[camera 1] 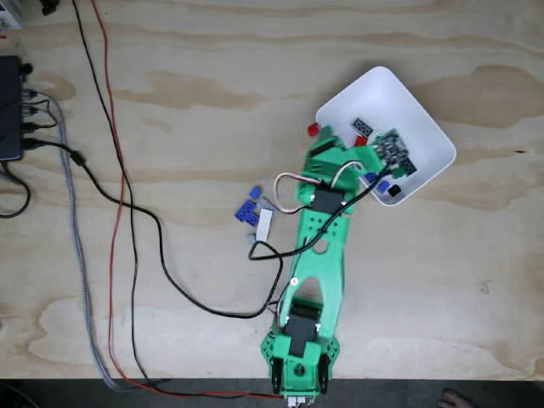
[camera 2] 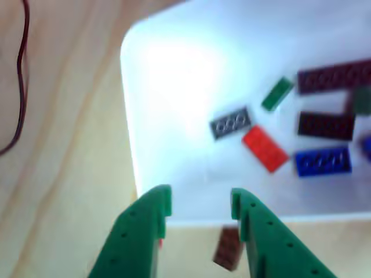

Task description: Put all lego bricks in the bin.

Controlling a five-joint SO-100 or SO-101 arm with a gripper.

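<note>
Lego bricks (camera 2: 265,147) mostly sit inside the bin (camera 1: 429,136) already; blue ones (camera 1: 248,210) w/ a white plate lie on the table, left of the arm in the fixed view, and a red one (camera 1: 313,130) sits just outside the rim. Our gripper (camera 2: 200,202) hangs over the near bin wall, jaws apart, nothing clearly btwn them. A brown brick (camera 2: 227,248) sits blurred below. We'd lift clear of the rim first, then swing to the blue cluster.
</note>
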